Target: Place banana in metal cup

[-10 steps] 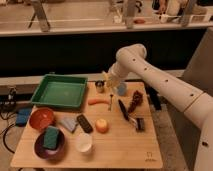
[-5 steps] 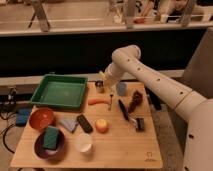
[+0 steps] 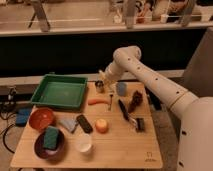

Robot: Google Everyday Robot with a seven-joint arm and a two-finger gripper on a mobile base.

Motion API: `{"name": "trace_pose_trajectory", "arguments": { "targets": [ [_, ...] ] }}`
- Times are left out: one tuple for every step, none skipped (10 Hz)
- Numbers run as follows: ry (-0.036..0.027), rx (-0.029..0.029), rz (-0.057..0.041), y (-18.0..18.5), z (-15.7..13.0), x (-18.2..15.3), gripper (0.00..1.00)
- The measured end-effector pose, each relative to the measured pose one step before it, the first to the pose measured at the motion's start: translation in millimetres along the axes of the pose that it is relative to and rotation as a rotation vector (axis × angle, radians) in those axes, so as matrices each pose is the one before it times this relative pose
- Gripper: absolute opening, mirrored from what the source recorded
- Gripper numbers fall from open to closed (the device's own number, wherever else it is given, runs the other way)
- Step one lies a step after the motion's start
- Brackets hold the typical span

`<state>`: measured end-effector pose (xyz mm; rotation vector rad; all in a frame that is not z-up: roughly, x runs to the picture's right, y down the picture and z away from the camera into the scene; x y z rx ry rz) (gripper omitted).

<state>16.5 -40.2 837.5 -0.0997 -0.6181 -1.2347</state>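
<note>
The gripper [image 3: 103, 80] is positioned at the back of the wooden table [image 3: 120, 147], above and to the right of the metal cup [image 3: 99, 87]. It is closed on the banana [image 3: 102, 76], which shows as a pale yellow, roughly upright shape at the gripper tip. The banana's lower end is just over the cup's rim; whether it touches the cup cannot be determined.

Compared with the frame half a second earlier, the gripper sits slightly lower and closer to the metal cup. The arm keeps the same bent pose, reaching in from the right.

The metal cup stands between the green tray [image 3: 59, 92] and the light blue cup [image 3: 121, 89]. The orange carrot-like piece [image 3: 98, 101] lies just in front of the metal cup. The black knife [image 3: 123, 108] lies to its right. None of these table items has shifted since the earlier frames.
</note>
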Motion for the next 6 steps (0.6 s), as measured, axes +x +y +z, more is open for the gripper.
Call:
{"name": "trace_pose_trajectory", "arguments": {
  "targets": [
    [-0.00546, 0.00517, 0.00089, 2.06, 0.39, 2.6, 0.0],
    [-0.0081, 0.00364, -0.00596, -0.97, 1.74, 2.24, 0.0],
    [-0.00533, 0.00131, -0.0067, -1.4, 1.22, 1.77, 0.0],
    [-0.00752, -0.00006, -0.00801, -1.3, 2.01, 2.12, 0.0],
    [-0.01198, -0.00543, -0.01543, -3.0, 4.39, 3.83, 0.0],
    [-0.00578, -0.00483, -0.00739, -1.23, 3.03, 2.86, 0.0]
  ]
}}
